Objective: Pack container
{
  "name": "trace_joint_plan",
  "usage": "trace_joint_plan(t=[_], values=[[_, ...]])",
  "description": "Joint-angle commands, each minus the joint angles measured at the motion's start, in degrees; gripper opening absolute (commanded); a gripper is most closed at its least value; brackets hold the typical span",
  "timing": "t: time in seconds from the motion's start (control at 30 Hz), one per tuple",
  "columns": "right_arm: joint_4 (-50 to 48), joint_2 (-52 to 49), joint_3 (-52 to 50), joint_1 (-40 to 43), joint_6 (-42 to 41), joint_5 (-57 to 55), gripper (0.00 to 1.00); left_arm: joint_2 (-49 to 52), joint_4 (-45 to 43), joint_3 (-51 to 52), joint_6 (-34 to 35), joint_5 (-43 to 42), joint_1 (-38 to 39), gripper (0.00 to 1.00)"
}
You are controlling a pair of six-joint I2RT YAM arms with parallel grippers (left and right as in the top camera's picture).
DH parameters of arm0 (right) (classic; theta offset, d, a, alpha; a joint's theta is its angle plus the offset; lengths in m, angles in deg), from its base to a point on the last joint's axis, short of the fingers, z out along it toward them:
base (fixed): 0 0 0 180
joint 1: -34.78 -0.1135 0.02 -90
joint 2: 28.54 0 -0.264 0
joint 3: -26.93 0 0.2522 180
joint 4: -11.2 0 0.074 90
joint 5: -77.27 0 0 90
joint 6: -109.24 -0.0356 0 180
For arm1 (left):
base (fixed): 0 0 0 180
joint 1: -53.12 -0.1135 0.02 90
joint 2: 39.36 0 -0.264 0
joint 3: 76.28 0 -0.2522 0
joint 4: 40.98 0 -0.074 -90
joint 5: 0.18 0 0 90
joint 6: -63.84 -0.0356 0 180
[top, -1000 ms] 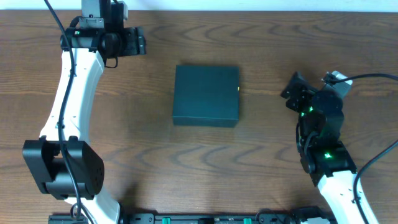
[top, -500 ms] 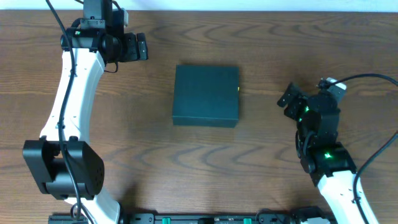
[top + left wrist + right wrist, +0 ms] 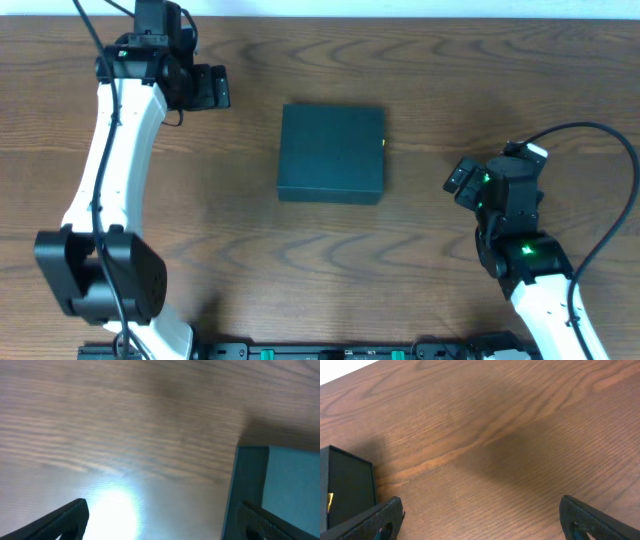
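Note:
The container is a dark-teal rectangular box with its lid closed, lying in the middle of the wooden table. Its corner shows at the right of the left wrist view and at the lower left of the right wrist view. My left gripper is open and empty at the far left of the table, left of the box. My right gripper is open and empty to the right of the box, apart from it. Both wrist views show the fingers spread wide over bare wood.
The brown wooden table carries only the box. The far table edge meets a white wall at the top. A black cable loops above the right arm. A bright glare spot lies on the wood in the left wrist view.
My right gripper has drawn back toward the near side of the table and lower. My left gripper has shifted slightly. The box has not moved.

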Motion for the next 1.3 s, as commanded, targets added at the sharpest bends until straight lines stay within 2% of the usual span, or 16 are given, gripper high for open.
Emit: trace_joint_plan(t=[0.0, 0.13, 0.3, 0.43, 0.97, 1.27], values=[[0.1, 0.0, 0.1, 0.6, 0.4, -0.3, 0.99, -7.7, 1.4, -0.4, 0.2, 5.1, -0.3, 0.95], [1.0, 0.0, 0.1, 0.6, 0.4, -0.3, 0.99, -15.3, 2.7, -0.3, -0.1, 8.5, -0.4, 0.95], [1.0, 0.0, 0.1, 0.6, 0.4, -0.3, 0.99, -24.7, 2.8, 2.3, -7.1, 9.5, -0.4, 0.95], [1.0, 0.0, 0.1, 0.6, 0.4, -0.3, 0.99, -34.1, 2.0, 9.0, -9.7, 9.5, -0.5, 0.95], [1.0, 0.0, 0.1, 0.6, 0.4, -0.3, 0.99, -79.0, -13.5, 55.2, -10.3, 9.4, -3.1, 0.95], [1.0, 0.0, 0.1, 0.6, 0.4, -0.3, 0.99, -96.4, -22.0, 78.2, -9.0, 8.8, -3.7, 0.95]])
